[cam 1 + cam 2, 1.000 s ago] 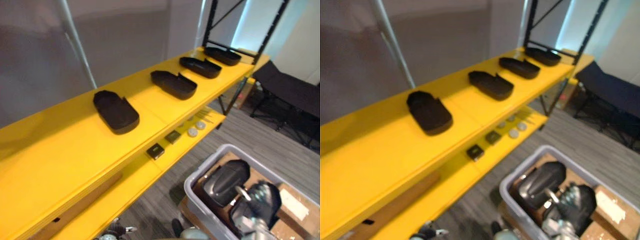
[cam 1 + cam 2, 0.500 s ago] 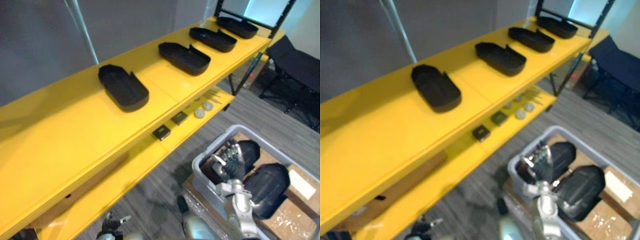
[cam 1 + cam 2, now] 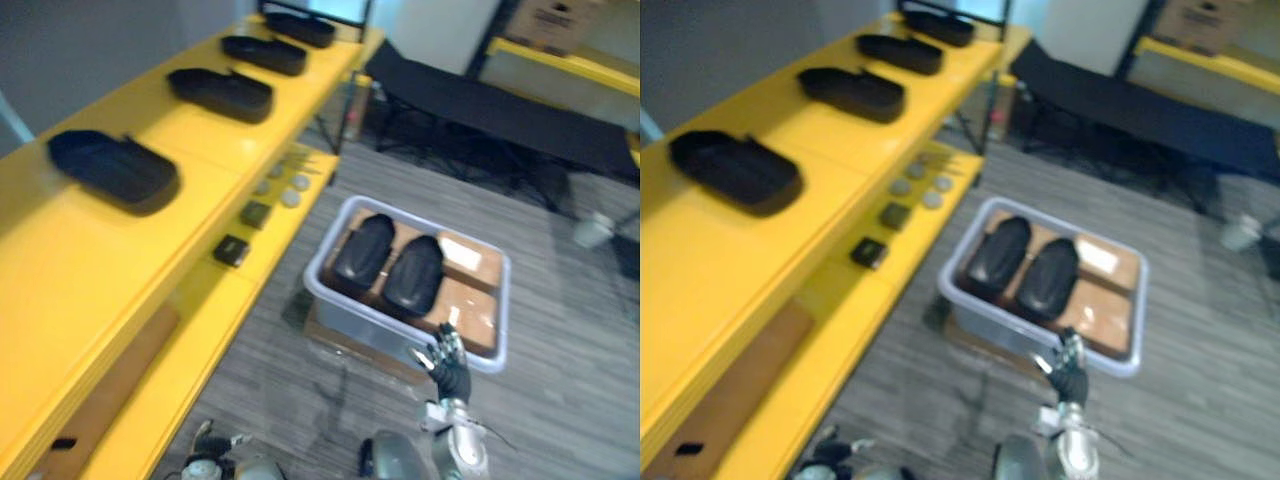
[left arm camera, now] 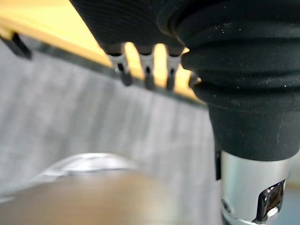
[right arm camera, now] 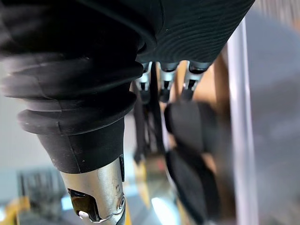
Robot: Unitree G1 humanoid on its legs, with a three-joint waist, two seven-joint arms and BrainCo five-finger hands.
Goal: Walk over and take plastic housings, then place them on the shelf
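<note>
We are logging four shelf housings [image 3: 112, 170] lying in a row, apart from one another, along the top of the yellow shelf [image 3: 60, 260]. Two bin housings [image 3: 363, 250] are lying side by side, touching or nearly so, in the grey bin [image 3: 400, 325] on the floor beside the shelf, with cardboard [image 3: 468, 305] next to them. The right robot hand [image 3: 447, 362] is hovering just at the bin's near rim, fingers spread wide and holding nothing. The left robot hand [image 4: 147, 77] is hanging low beside the shelf edge, fingers relaxed and holding nothing. Small parts [image 3: 232, 250] are sitting on the lower shelf [image 3: 190, 360].
</note>
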